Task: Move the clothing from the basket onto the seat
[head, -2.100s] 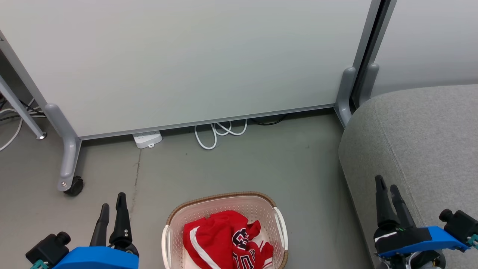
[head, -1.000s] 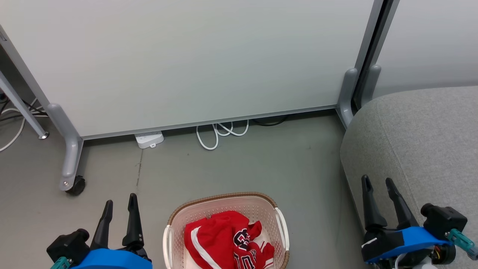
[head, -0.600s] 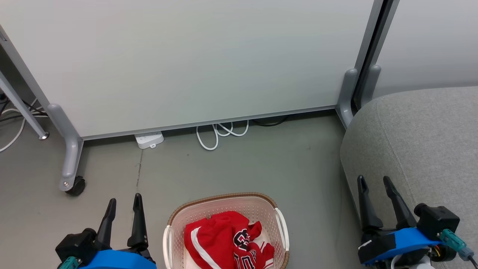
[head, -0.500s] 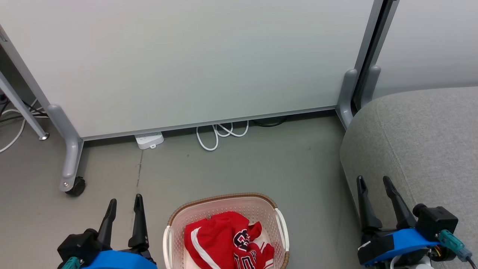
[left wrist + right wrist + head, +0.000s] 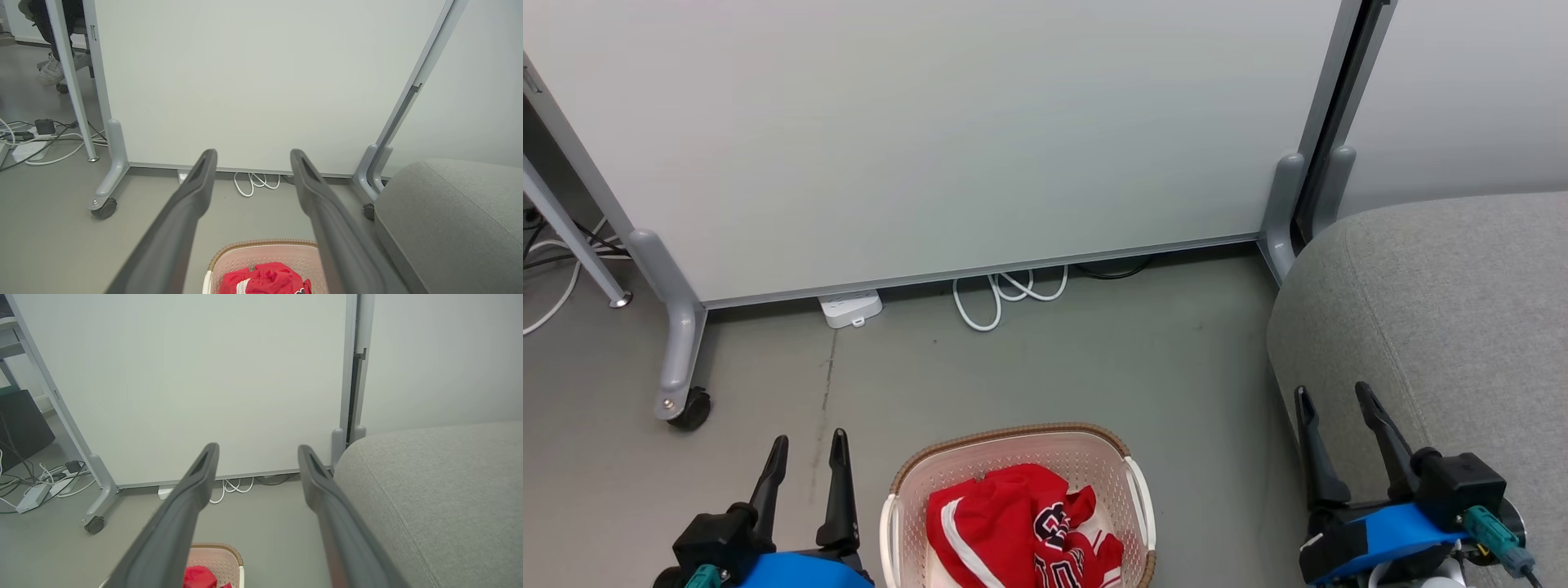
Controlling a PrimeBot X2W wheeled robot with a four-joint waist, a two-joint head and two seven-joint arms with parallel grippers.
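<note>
The cream basket (image 5: 1005, 437) with a brown rim stands on the floor at the bottom centre, holding the red clothing (image 5: 1013, 527) with white stripes and dark lettering. The grey seat (image 5: 1445, 310) fills the right side. My left gripper (image 5: 809, 445) is open, left of the basket and clear of it. My right gripper (image 5: 1331, 392) is open in front of the seat's left edge, holding nothing. The left wrist view has the basket (image 5: 265, 247), the clothing (image 5: 265, 281) and the seat (image 5: 457, 212) beyond open fingers. The right wrist view has the basket (image 5: 220, 549) and the seat (image 5: 441, 486).
A white partition panel (image 5: 931, 139) on grey wheeled feet (image 5: 678, 359) stands behind the basket. A white power strip (image 5: 849, 308) and looped white cable (image 5: 1005, 294) lie at its base. More cables (image 5: 36, 139) lie at the far left, where a person's shoe (image 5: 51, 71) is seen.
Both grippers have turned, the left one shifting right toward the basket. The basket, clothing and seat stay put.
</note>
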